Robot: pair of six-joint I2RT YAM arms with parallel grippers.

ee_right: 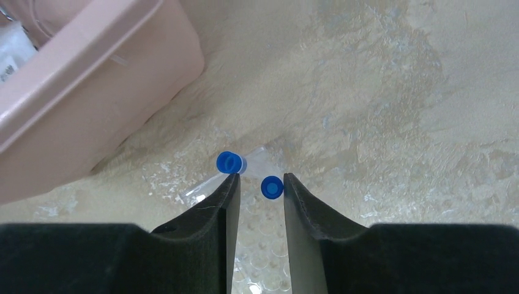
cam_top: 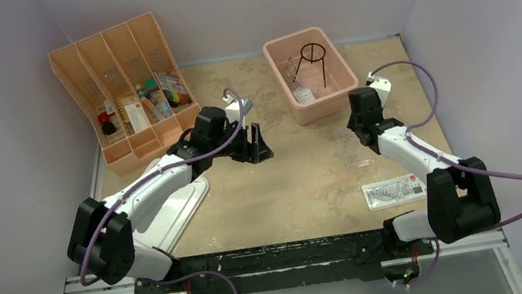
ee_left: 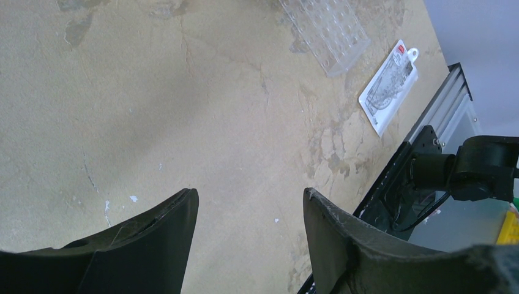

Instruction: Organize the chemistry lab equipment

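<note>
While your right gripper point(ee_right: 261, 179) has its jaws slightly apart, take the seemingly light, slick, breakable blue-tipped dropper point(ee_right: 272, 187) by its cap, pink tub point(ee_right: 122, 61) at ten o'clock

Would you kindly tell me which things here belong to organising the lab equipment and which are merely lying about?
Belongs to the job:
black wire ring tripod
clear plastic well rack
clear flat packet
blue-capped clear tube
pink rectangular plastic tub

Lying about:
orange divided plastic tray
small colourful loose items
white flat board
</note>
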